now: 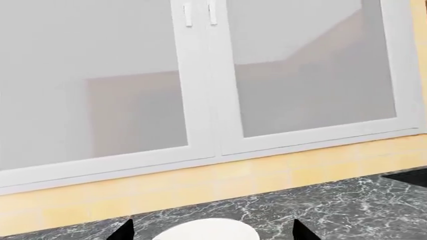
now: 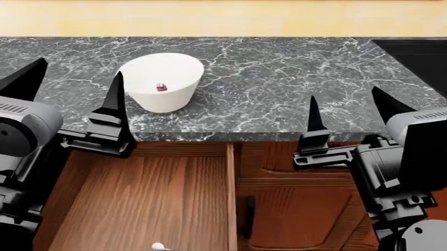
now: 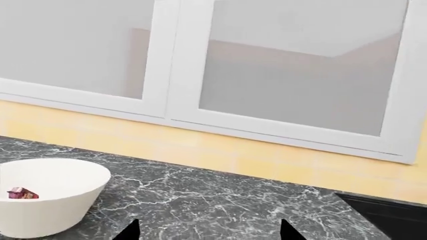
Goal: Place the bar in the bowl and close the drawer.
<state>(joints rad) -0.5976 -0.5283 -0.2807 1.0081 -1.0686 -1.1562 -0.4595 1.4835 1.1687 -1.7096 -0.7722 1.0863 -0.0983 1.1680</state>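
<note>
Bar (image 2: 161,87) lies inside the bowl (image 2: 164,97), on the inner wall; confirmed in the right wrist view, bar (image 3: 22,193) below the rim of the bowl (image 3: 50,215). First half of the task judged complete.

Drawer (image 2: 140,198) stands pulled out below the front edge of the marble countertop (image 2: 279,89), floor exposed, a small white object (image 2: 159,246) on the floor at its near end. Closing remains.

Left gripper (image 2: 70,83): fingers spread wide, nothing held, hovering over the drawer's back edge, just in front of the bowl. Right gripper (image 2: 349,112): likewise spread wide and empty, off to the drawer's right, over the neighbouring cabinet front (image 2: 300,209).

Key relation: the drawer's open length runs from the counter toward the robot, so the closing push goes toward the counter. Left arm is directly over the drawer; judged the nearer one, though it must first reach the near front.
</note>
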